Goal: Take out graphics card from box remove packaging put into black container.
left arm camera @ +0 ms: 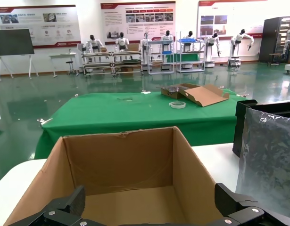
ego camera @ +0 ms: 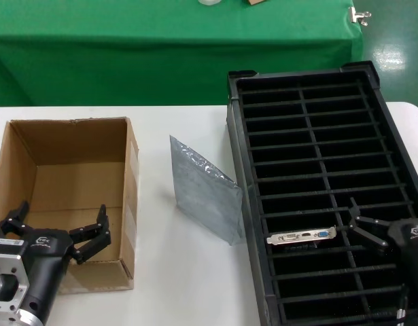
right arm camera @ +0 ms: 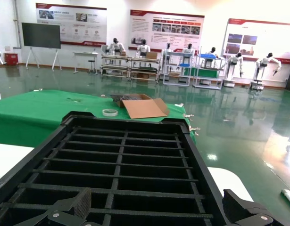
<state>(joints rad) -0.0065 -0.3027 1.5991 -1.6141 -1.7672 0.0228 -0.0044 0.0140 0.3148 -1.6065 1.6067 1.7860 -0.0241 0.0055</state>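
The brown box (ego camera: 66, 170) stands open at the left with nothing showing inside; the left wrist view looks into its bare interior (left arm camera: 126, 174). My left gripper (ego camera: 59, 227) (left arm camera: 152, 202) hangs open over its near part. The grey packaging (ego camera: 205, 193) (left arm camera: 269, 165) stands on edge between the box and the black container (ego camera: 237, 136) (right arm camera: 41, 160). The graphics card (ego camera: 302, 237) sits upright in a near slot of the left column, silver bracket with blue port facing up. My right gripper (ego camera: 350, 217) (right arm camera: 159, 205) is open just right of the card, holding nothing.
A green-covered table (ego camera: 168, 47) stands beyond the white table (ego camera: 168, 278); it carries an opened carton (left arm camera: 196, 93) and a tape roll (left arm camera: 177, 104). The container's slots other than the card's look unfilled.
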